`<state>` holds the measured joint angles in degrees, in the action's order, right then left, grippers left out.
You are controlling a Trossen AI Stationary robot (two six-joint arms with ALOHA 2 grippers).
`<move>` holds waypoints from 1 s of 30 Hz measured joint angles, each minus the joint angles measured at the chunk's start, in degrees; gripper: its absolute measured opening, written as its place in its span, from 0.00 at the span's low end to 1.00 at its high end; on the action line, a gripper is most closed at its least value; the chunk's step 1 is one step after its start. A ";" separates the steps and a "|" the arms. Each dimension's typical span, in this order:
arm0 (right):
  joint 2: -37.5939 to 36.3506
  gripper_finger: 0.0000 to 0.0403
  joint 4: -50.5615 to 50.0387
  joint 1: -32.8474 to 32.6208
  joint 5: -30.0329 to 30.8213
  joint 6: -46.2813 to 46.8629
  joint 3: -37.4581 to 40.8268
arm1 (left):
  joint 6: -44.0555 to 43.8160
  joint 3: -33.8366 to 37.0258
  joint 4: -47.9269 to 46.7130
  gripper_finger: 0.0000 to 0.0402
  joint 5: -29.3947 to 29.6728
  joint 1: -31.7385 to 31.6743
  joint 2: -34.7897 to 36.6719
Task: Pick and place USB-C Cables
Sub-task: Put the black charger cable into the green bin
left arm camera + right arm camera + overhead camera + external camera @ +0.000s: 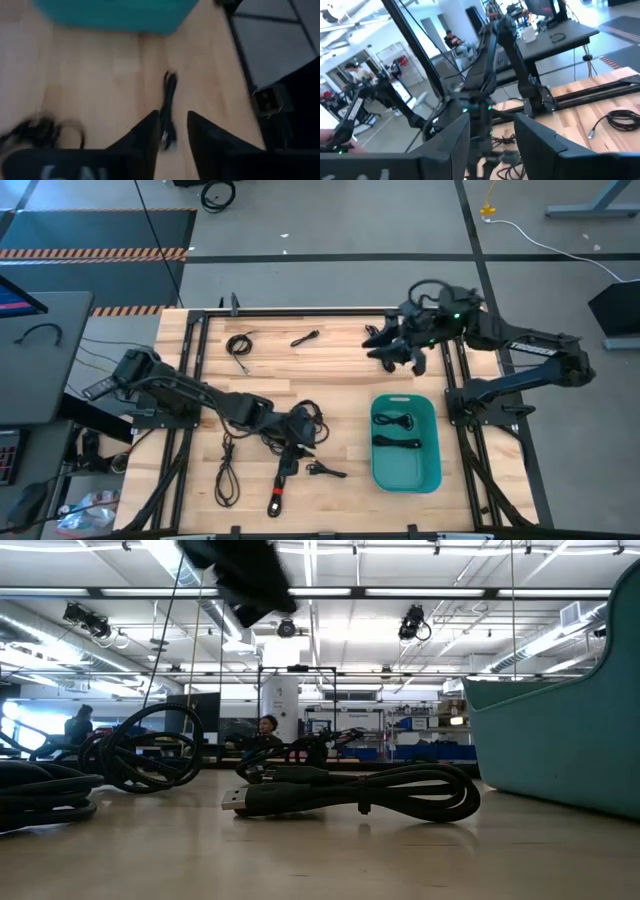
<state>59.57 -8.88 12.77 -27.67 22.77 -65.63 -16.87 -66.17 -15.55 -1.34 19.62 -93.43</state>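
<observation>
Black USB-C cable (pixel 350 790), teal tub (pixel 560 740), no legible writing

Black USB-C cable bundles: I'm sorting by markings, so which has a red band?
The straight black cable bundle near the table's front edge; only it has a red band.

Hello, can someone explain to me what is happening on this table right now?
A two-armed robot is sorting short black USB-C cables into a teal tub. Two cables already lie inside it; several more are scattered over the wooden table. The left pincer is well above the table near the tub, its fingers over a loose cable lying on the wood, not clamped on it. The right pincer waits at the far side, open and holding nothing.
</observation>
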 joint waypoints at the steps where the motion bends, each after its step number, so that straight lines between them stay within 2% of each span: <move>1: -0.65 0.40 0.30 0.43 -0.43 0.09 0.00 | 1.04 -1.13 -0.42 0.31 0.02 0.40 -0.77; 5: -3.00 0.40 -0.13 1.25 -0.99 0.64 0.00 | 6.18 -5.70 -1.50 0.43 0.47 1.94 -5.14; 10: -4.83 0.40 -0.37 1.31 -1.21 0.67 0.00 | 10.71 -11.55 -11.02 0.50 2.83 2.88 -12.64; 13: -5.20 0.40 -0.06 1.25 -2.55 0.68 -0.02 | 10.47 -14.13 -15.88 0.50 3.21 2.68 -16.31; 17: -5.41 0.40 0.20 1.25 -3.84 1.07 -0.02 | 10.25 -16.17 -17.75 0.50 3.40 2.73 -19.97; 30: -5.51 0.40 0.13 1.60 -6.05 -0.28 0.00 | 6.46 -17.71 -11.96 0.50 1.20 2.73 -23.99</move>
<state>54.06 -8.75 14.37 -33.72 22.48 -65.63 -10.41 -83.88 -27.51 -0.14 22.35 -117.41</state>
